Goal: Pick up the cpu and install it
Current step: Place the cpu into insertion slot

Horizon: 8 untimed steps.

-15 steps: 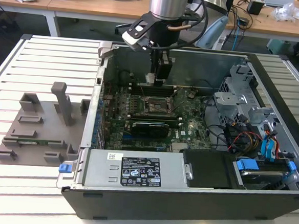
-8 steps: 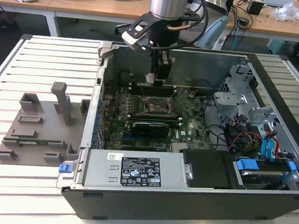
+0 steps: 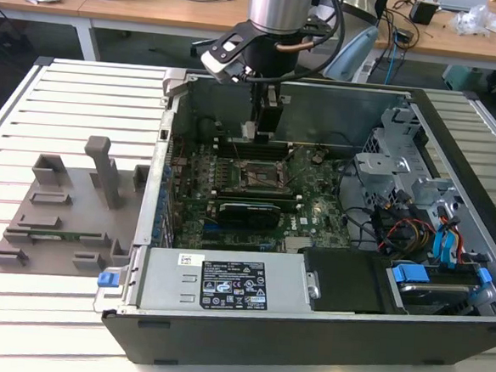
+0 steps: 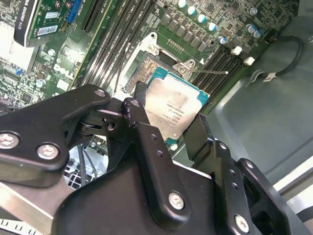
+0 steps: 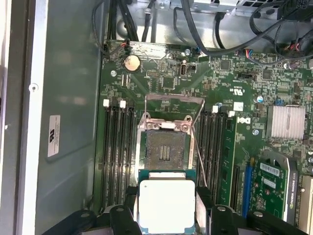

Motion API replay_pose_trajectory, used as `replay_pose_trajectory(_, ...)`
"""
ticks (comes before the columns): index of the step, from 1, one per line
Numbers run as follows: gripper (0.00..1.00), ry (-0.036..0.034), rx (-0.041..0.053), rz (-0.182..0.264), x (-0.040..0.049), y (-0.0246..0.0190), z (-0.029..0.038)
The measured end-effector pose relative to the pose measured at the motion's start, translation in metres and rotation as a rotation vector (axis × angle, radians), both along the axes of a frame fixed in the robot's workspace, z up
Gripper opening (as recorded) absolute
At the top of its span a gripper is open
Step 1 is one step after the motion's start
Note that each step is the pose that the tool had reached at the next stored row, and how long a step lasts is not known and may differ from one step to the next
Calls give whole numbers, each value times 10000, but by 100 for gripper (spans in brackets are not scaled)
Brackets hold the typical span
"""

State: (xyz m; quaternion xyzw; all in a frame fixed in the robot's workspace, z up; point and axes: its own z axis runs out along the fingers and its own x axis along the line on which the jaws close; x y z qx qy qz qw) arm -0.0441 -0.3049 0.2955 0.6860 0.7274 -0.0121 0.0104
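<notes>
Black fingers sit nearest the lens in the first wrist view, closed narrow on two opposite edges of the cpu, pale silver top facing up. The chip hangs above the board, over the near edge of the open socket rather than square over it; how high it hangs I cannot tell. In the second wrist view the cpu looks turned at an angle to the socket frame, though camera slant may account for that.

Main risk, as I judge it: lowering while offset or tilted would press one corner into the contact field and bend pins. The grip is on thin edges only, so a nudge could let the chip slip or skew. Just beside the socket the thin lever wire stands raised and could snag a finger or the chip. Beyond it the load plate lies folded back, and memory slots flank both sides, leaving the fingers little room. Farther off, the case wall hems in the arm
</notes>
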Motion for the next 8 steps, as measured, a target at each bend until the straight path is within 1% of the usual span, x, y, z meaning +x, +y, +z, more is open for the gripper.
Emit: replay_pose_trajectory(8, 55, 1, -1, 1, 4, -3, -32)
